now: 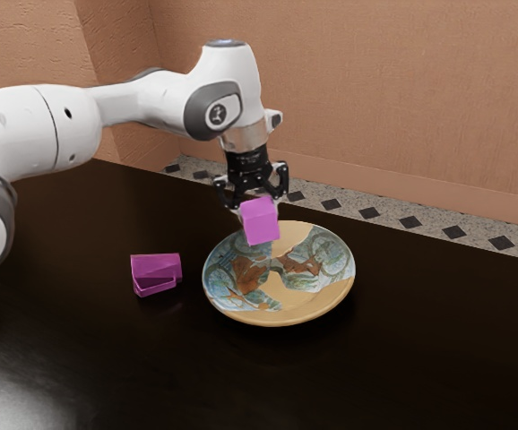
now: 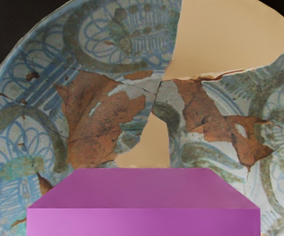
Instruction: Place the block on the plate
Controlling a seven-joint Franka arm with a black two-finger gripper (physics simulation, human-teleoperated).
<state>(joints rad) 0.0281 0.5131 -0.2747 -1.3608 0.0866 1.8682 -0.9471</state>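
Claw (image 1: pixel 257 206) pinches the pink block (image 1: pixel 261 226) in the air at the plate's (image 1: pixel 320 307) eleven o'clock in the exterior view, a hollow purple piece (image 1: pixel 156 271) lying at its nine o'clock on the table (image 1: pixel 420 358).

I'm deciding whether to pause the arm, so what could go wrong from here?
The block is in the gripper, raised above the plate. Let go at this height, it might bounce or roll. The plate's rim curves upward, so a release too near it could leave the block leaning. A low sideways swing might also knock the purple cup-like object beside the plate.
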